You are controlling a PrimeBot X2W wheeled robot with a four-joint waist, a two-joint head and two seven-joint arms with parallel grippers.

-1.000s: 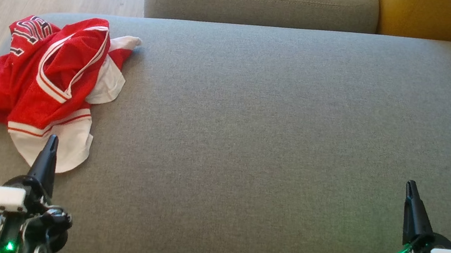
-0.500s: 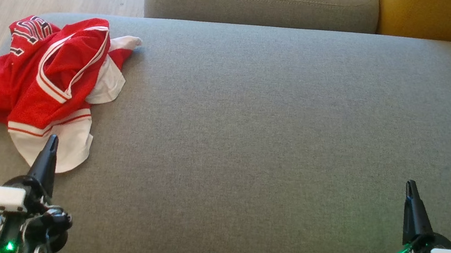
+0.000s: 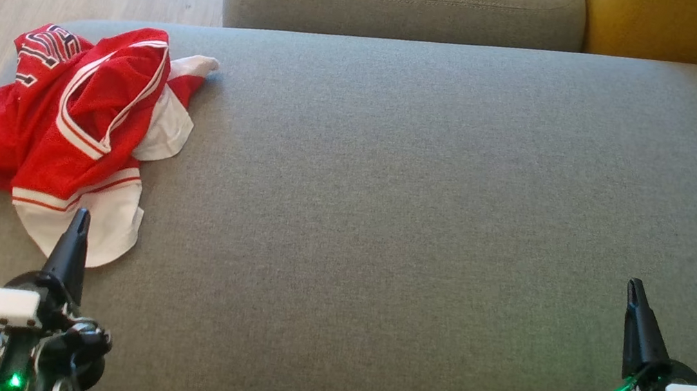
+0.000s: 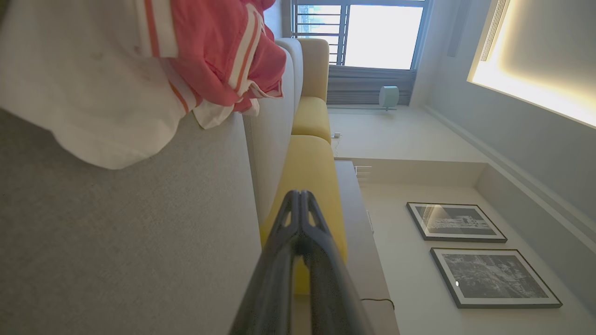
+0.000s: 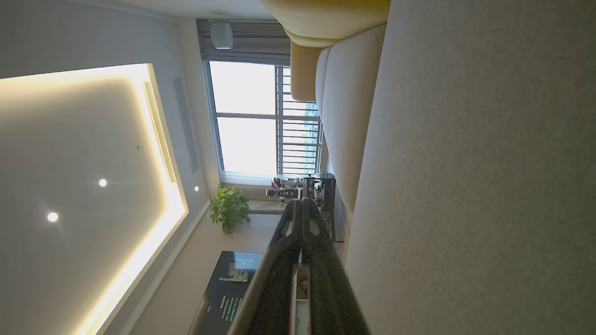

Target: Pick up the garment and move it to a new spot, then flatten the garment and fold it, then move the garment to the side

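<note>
Nothing seemed done yet: the garment (image 3: pixel 73 124) lay crumpled at the left end of the sofa (image 3: pixel 424 200). The left hand (image 3: pixel 79 219) and right hand (image 3: pixel 634 293) were both closed, holding nothing.

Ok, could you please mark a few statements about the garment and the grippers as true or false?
1. The garment lies crumpled at the left end of the grey sofa seat. True.
2. The left gripper is shut on the garment. False: it is shut on nothing, apart from the garment.
3. The right gripper is wide open. False: its fingers are together.
4. A yellow cushion sits at the head view's upper right. True.
</note>
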